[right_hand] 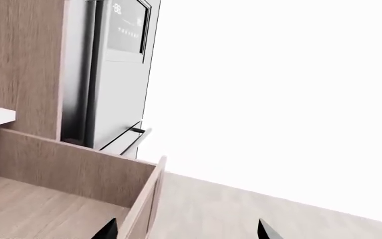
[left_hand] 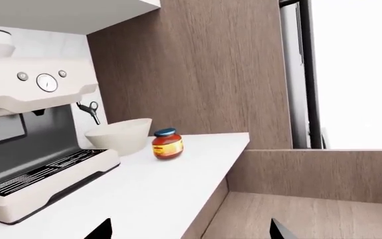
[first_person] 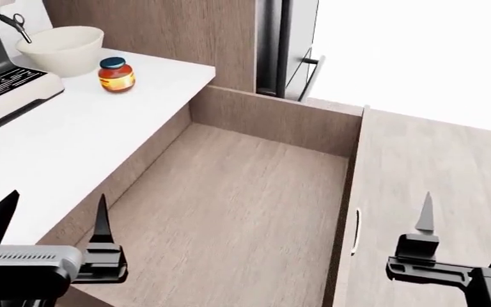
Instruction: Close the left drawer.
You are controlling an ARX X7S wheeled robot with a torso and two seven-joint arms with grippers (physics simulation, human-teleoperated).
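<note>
The left drawer [first_person: 228, 198] stands pulled far out beside the white countertop [first_person: 75, 141], its plain wooden inside bare. Its front panel [first_person: 351, 192] carries a small bar handle [first_person: 357, 230] on the outer face. My left gripper [first_person: 54, 214] hovers open over the counter edge and the drawer's near corner, holding nothing. In the left wrist view the left gripper [left_hand: 191, 231] straddles that edge. My right gripper [first_person: 470, 224] is open just outside the front panel, clear of the handle. The right wrist view shows the right gripper [right_hand: 187, 230] beside the panel's top edge [right_hand: 147, 199].
On the counter stand an espresso machine [left_hand: 38, 149], a cream bowl [first_person: 61, 48] and an orange jar with a blue lid [first_person: 115, 75]. A tall wood panel [left_hand: 198, 69] and a grey built-in appliance [right_hand: 111, 74] rise behind the drawer. Pale wood floor [first_person: 442, 166] lies right of the panel.
</note>
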